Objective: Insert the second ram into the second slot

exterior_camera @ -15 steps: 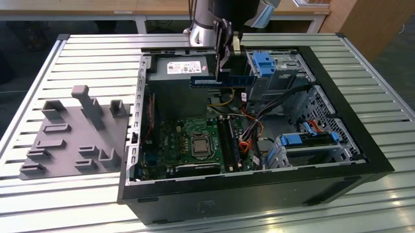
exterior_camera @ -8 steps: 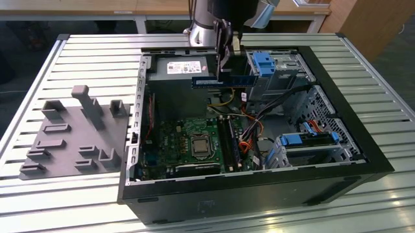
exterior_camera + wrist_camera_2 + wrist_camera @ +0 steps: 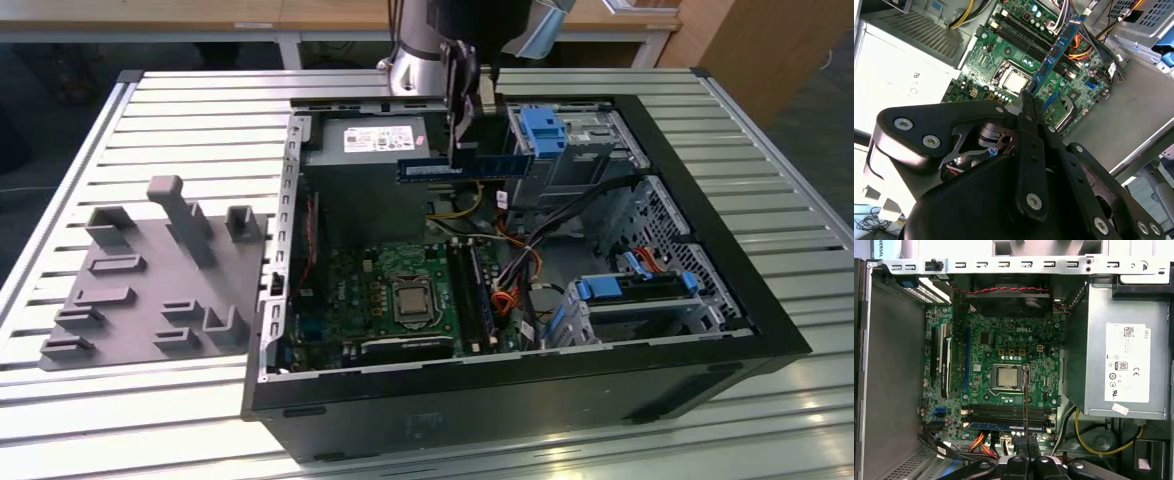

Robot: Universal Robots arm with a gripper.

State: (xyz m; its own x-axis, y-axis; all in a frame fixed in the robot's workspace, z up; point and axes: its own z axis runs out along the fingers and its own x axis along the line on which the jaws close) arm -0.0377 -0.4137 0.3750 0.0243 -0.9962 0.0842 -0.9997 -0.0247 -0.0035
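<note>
My gripper (image 3: 467,158) is shut on the second ram (image 3: 461,168), a thin blue stick held level by its middle above the open computer case (image 3: 534,400). In the second wrist view the ram (image 3: 1056,50) runs out from the gripper (image 3: 1027,95) over the green motherboard (image 3: 1004,55). In the first wrist view the ram (image 3: 1025,400) appears edge-on, rising from the gripper (image 3: 1024,442) and crossing the memory slots (image 3: 1004,415). It lies crosswise to the slots (image 3: 467,290) and well above them. A blue strip (image 3: 1004,426) sits along one slot.
The silver power supply (image 3: 374,140) lies to one side of the gripper. Blue drive-bay clips (image 3: 541,130) and a drive cage (image 3: 627,290) fill the exterior view's right side of the case. Orange and yellow cables (image 3: 507,295) run beside the slots. A grey fixture plate (image 3: 147,290) sits outside the case.
</note>
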